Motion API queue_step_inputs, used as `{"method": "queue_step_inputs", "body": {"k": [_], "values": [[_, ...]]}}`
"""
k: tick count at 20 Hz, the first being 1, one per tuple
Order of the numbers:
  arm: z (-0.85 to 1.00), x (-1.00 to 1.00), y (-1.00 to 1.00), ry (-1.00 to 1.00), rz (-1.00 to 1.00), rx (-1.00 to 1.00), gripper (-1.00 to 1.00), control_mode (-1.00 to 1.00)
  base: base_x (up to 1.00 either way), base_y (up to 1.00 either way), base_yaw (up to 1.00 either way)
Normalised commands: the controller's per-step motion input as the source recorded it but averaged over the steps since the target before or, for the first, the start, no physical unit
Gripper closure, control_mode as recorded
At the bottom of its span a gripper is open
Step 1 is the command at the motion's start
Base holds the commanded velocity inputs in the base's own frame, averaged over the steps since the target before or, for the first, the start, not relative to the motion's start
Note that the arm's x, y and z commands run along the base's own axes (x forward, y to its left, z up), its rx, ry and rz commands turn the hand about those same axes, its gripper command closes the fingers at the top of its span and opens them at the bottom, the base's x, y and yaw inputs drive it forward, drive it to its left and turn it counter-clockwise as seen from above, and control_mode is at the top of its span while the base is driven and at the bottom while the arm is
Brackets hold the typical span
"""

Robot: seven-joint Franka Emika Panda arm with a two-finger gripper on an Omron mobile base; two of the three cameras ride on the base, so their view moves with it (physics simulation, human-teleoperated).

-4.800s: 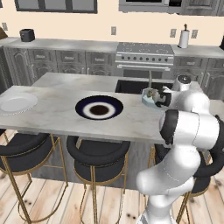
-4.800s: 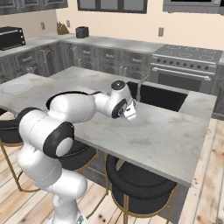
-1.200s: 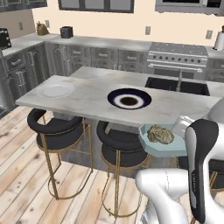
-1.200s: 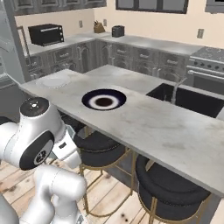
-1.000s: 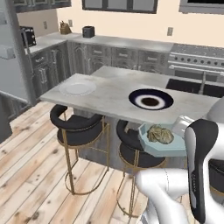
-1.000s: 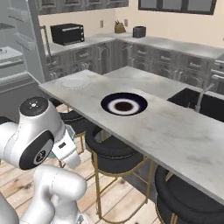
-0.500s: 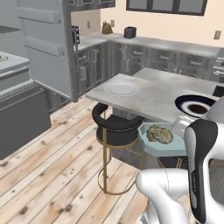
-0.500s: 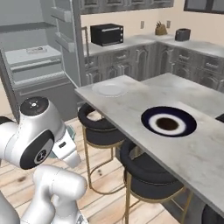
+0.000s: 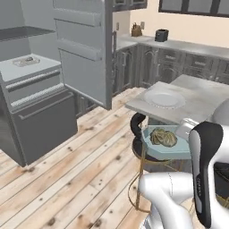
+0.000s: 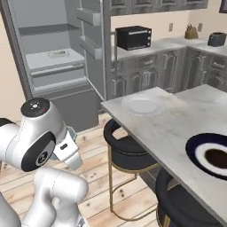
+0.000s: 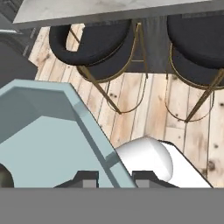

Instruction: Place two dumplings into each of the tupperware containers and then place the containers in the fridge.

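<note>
1. Teal tub (image 9: pixel 164 145) carried low in front of the robot, near the island's left end; two dumplings (image 9: pixel 163 137) lying inside, touching each other.
2. Gripper (image 11: pixel 114 177) clamped on the tub's rim, one dark fingertip (image 11: pixel 86 177) inside the wall and one outside, seen in the hand view; tub body stretching away to the left of the fingers there.
3. Fridge (image 9: pixel 42 89) standing to the far left of the tub, well apart, across bare wooden floor (image 9: pixel 80 165); door (image 9: pixel 85 49) swung wide open, its inner face toward the robot.
4. Whitish tub (image 9: pixel 24 61) already resting on the fridge's lower pale shelf (image 10: pixel 57 60), toward the left part of that shelf in the left base view; contents too small to tell.
5. Deciding relation: fridge opening lies left of and beyond the held tub, with free shelf beside the whitish tub. Likely need: closer approach, then a level reach into the opening clear of the door's edge.
6. Risk, as a judgement: rim-only grip, so tilt could roll the dumplings.
7. White plate (image 9: pixel 163 99) on the island (image 10: pixel 177 119), stools (image 10: pixel 128 150) below; not part of the move.
</note>
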Motion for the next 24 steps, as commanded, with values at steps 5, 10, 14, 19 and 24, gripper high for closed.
{"method": "queue_step_inputs", "body": {"k": [5, 10, 14, 19, 24], "values": [[0.0, 0.0, 0.0, 0.0, 0.0, 0.0, 1.0, 1.0, 0.45, 0.67, 0.21], [0.0, 0.0, 0.0, 0.0, 0.0, 0.0, 1.0, 1.0, 0.61, 0.6, 0.2], [0.0, 0.0, 0.0, 0.0, 0.0, 0.0, 1.0, 1.0, 0.8, 0.61, 0.21], [0.0, 0.0, 0.0, 0.0, 0.0, 0.0, 1.0, 1.0, 0.83, 0.46, 0.19], [0.0, 0.0, 0.0, 0.0, 0.0, 0.0, 1.0, 1.0, 0.72, 0.01, 0.17]]}}
